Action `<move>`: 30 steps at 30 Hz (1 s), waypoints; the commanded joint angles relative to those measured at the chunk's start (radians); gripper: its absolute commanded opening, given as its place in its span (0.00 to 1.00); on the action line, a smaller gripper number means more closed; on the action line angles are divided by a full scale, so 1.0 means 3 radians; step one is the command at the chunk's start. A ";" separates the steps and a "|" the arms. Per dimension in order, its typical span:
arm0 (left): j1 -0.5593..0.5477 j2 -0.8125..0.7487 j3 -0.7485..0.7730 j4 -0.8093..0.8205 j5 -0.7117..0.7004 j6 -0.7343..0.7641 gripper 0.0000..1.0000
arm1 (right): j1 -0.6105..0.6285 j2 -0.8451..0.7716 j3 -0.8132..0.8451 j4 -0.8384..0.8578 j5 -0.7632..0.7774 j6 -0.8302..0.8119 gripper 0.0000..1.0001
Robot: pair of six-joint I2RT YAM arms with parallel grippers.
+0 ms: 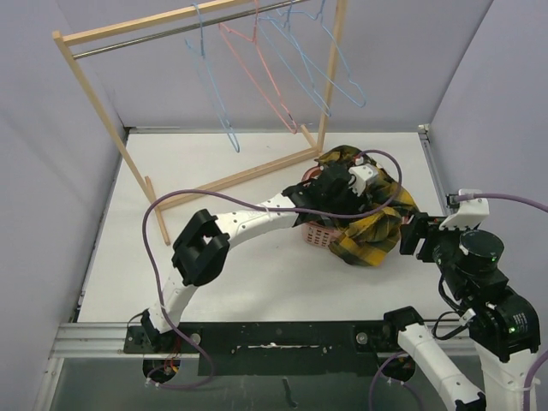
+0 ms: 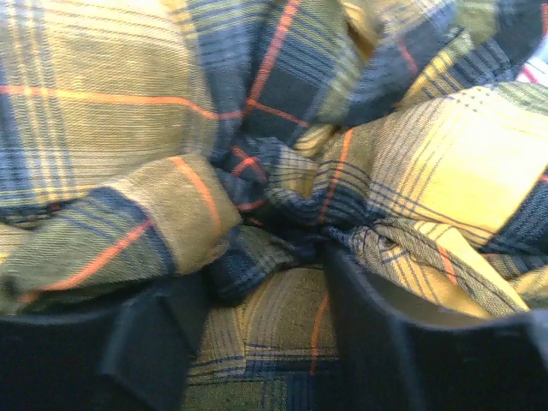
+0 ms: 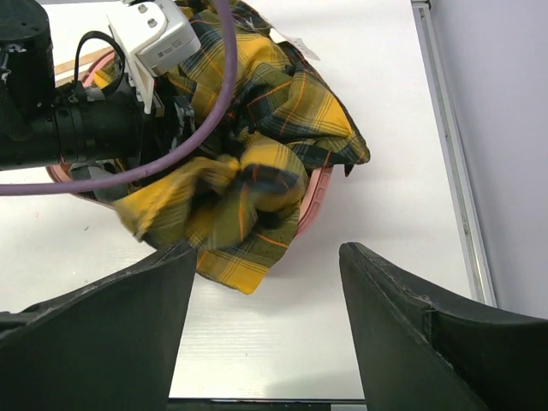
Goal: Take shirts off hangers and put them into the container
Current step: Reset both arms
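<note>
one plaid shirt (image 1: 372, 227) over basket (image 1: 318, 237), left pincer (image 2: 257, 282) narrowly parted against it, right pincer (image 3: 267, 257) wide nearby

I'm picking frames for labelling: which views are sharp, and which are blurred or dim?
Top external: sharp, evenly lit, soft shadows. Left wrist: the plaid shirt fills the frame, too close, soft-focused; left fingers dark, blurred shapes. Right wrist: shirt crisp, right fingers underexposed at the bottom.

The basket (image 1: 318, 235) is barred from above by the plaid shirt (image 1: 377, 231) and left gripper (image 2: 267, 334); bare table (image 3: 385, 257) is found at its right.
</note>
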 commanded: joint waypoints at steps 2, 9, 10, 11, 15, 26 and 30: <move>-0.0008 0.0137 -0.0364 -0.0624 0.0106 -0.0136 0.68 | 0.0011 0.0152 0.0046 0.0026 -0.0113 0.0003 0.70; -0.0007 -0.0423 -0.0604 -0.0491 -0.0013 -0.0105 0.98 | 0.0010 0.0167 -0.0031 0.0075 -0.0174 -0.0001 0.71; -0.0008 -0.0504 -0.0627 -0.0477 -0.0004 -0.0091 0.98 | 0.0011 0.0173 -0.0041 0.0078 -0.0179 -0.0008 0.71; -0.0008 -0.0584 -0.0661 -0.0448 0.0015 -0.0083 0.98 | 0.0011 0.0182 -0.0058 0.0080 -0.0185 -0.0018 0.71; -0.0018 -0.1019 -0.0967 -0.0078 0.0101 -0.0095 0.98 | 0.0010 0.0207 -0.0127 0.0100 -0.0198 -0.0059 0.73; -0.0013 -0.2205 -0.2017 0.1463 0.0230 -0.0260 0.98 | 0.0010 0.0247 -0.0314 0.0203 -0.0203 -0.0096 0.74; -0.0004 -0.2533 -0.2380 0.2042 0.0239 -0.0378 0.98 | 0.0010 0.0312 -0.0365 0.0261 -0.0298 -0.0135 0.77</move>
